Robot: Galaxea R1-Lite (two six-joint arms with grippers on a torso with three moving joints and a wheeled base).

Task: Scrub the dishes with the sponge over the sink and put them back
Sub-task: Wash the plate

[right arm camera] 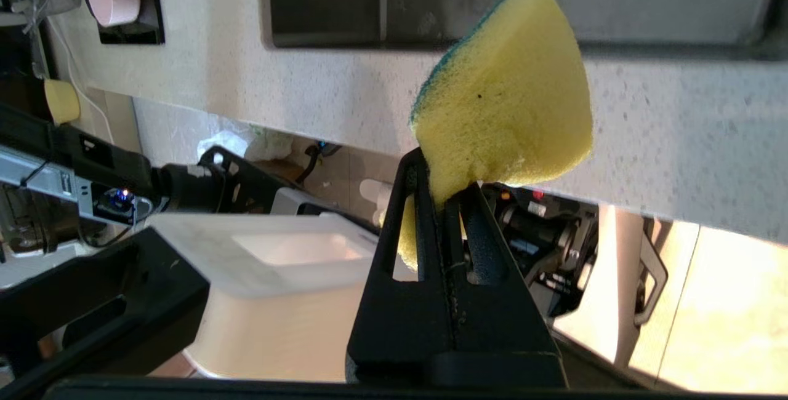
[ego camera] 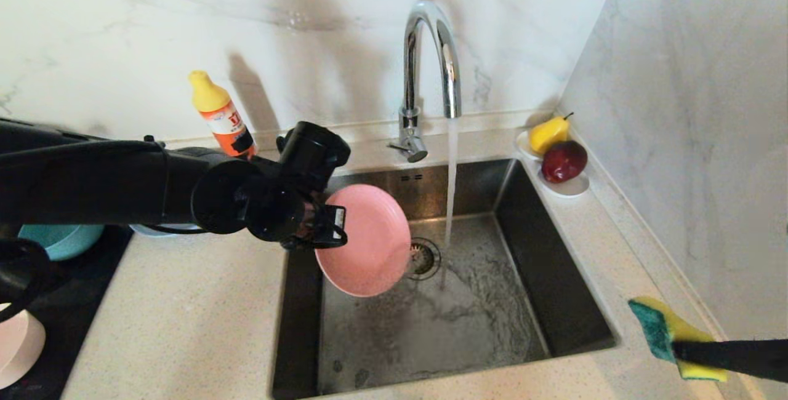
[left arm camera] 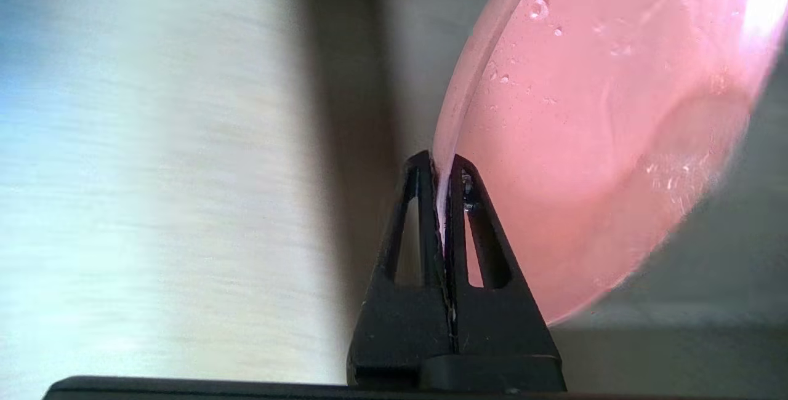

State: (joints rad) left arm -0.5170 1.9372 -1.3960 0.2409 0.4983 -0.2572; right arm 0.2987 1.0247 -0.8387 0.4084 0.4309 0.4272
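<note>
Left gripper (left arm camera: 442, 166) nearest, jaws pinched tight on the rim of the salmon-pink plate (ego camera: 368, 241), plate tilted on edge above the sink (ego camera: 529, 203), at 9 o'clock from the drain (ego camera: 423, 258); tap (ego camera: 431, 55) running at 12. Right gripper (right arm camera: 444, 184) clamped on the sponge (ego camera: 662, 326), out over the counter (ego camera: 184, 314) at 4 o'clock. Teal bowl (ego camera: 61, 240) far out at 9

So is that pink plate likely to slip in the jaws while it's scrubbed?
Possibly. The salmon-pink plate carries water beads, so it is probably slick, and the left gripper pinches only its thin rim. It looks stiff, so pushing with the sponge may pivot it.
</note>
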